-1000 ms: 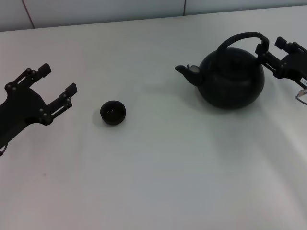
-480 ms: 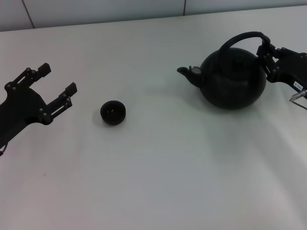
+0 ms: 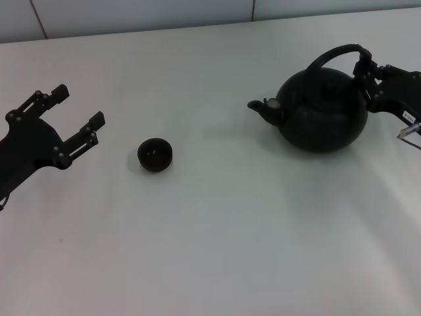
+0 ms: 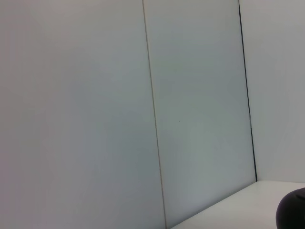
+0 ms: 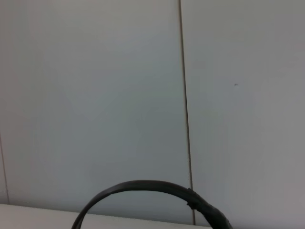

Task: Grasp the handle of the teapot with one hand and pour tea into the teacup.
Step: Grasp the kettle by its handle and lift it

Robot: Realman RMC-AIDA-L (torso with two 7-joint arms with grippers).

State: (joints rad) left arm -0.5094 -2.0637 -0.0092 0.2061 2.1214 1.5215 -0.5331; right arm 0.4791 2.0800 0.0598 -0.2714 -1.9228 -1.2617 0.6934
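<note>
The matte-black teapot [image 3: 323, 113] stands at the right of the white table, its spout pointing left toward the teacup [image 3: 155, 155]. Its arched handle [image 3: 332, 52] rises over the lid and shows as a dark arc [image 5: 143, 186] in the right wrist view. My right gripper [image 3: 370, 71] is at the handle's right end, shut on it. The tiny black teacup sits left of centre, well apart from the pot. My left gripper [image 3: 80, 105] hovers open just left of the teacup, holding nothing.
The white table [image 3: 217, 237] runs back to a pale panelled wall [image 3: 131, 13]. A dark rounded shape [image 4: 293, 210] shows at the corner of the left wrist view; I cannot tell what it is.
My right gripper has closed in on the handle's right end. The teapot has shifted slightly to the right, its spout moving with it. The left arm and teacup have not moved.
</note>
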